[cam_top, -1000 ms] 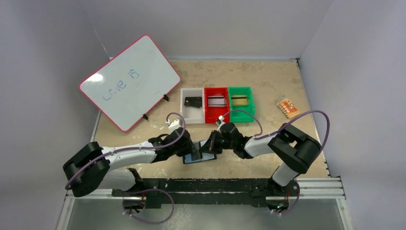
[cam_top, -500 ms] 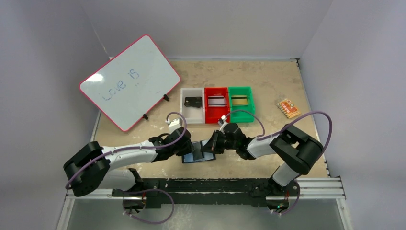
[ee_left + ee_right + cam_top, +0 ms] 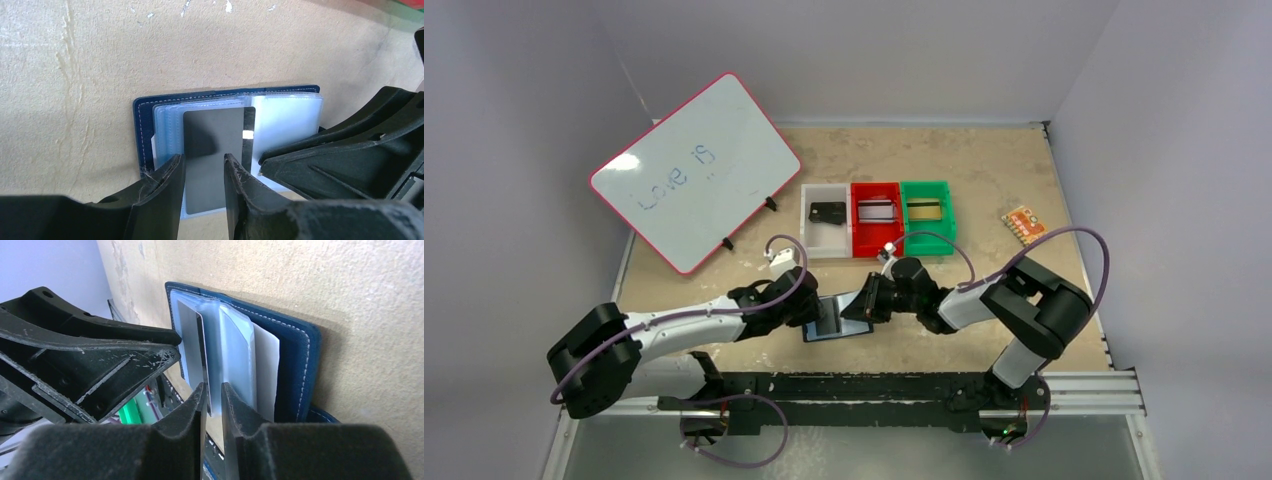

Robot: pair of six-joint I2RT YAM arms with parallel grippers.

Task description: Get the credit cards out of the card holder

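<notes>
Near the front edge of the beige table (image 3: 984, 180), a navy-blue folding card holder (image 3: 142, 130) lies open with its pale clear sleeves fanned and a dark grey card (image 3: 212, 135) jutting out. The left gripper (image 3: 204, 162) is released, its jaws apart over the card. The right gripper (image 3: 212, 390) is narrowly parted astride the card's edge.

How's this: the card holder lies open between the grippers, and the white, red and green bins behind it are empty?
The bins are not empty: the top external view shows a card in the white bin, another in the red bin, another in the green bin. The rest holds.
</notes>
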